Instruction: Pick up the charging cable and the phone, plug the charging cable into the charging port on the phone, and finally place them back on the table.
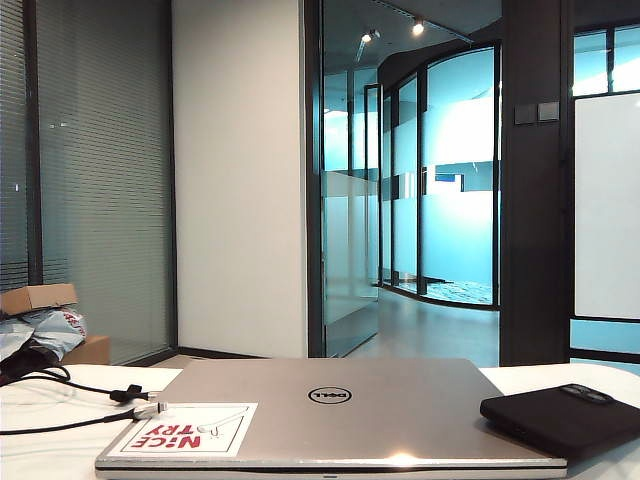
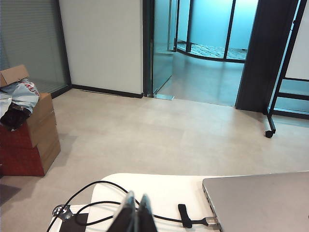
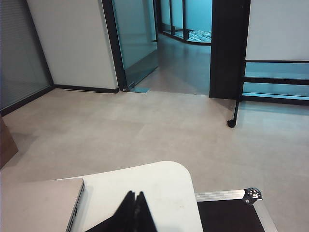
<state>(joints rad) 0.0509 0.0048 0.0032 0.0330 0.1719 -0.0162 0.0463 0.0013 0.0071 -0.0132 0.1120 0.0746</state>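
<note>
Silver Dell laptop [image 1: 335, 415], lid shut, flat at near centre of the wide white-topped table [image 1: 40, 440]; red-and-white "NICE TRY" sticker [image 1: 190, 430] on its near-left corner.

Item 1: charging cable [image 1: 75, 395], long thin black cord w/ silver-white plug tip [image 1: 150, 410]. Lies on table left of laptop, looping in from far left edge; plug tip just beside laptop's left edge, by the sticker. Small black strap knot [image 1: 125, 393] along cord, a little left of tip. In left wrist view the cord [image 2: 104, 186] curves across table just ahead of the fingers, strap [image 2: 184, 216] to their right, tip [image 2: 211, 221] at laptop's corner [image 2: 260, 203].

Item 2: phone [image 1: 560, 415], flat matte-black slab w/ rounded corners, raised camera bump on top. Lies partly on laptop's right edge, sticking out past it.

Item 3: left gripper [image 2: 134, 215], black fingers pressed together, nothing between them. Raised over table's left part; cable near, not touched.

Item 4: right gripper [image 3: 133, 212], fingers pressed together, holding nothing. Over table's right part, laptop edge [image 3: 41, 205] to its left. Phone not identifiable in right wrist view.

Misc: cardboard boxes [image 2: 41, 130] w/ plastic bags on floor, far left.
</note>
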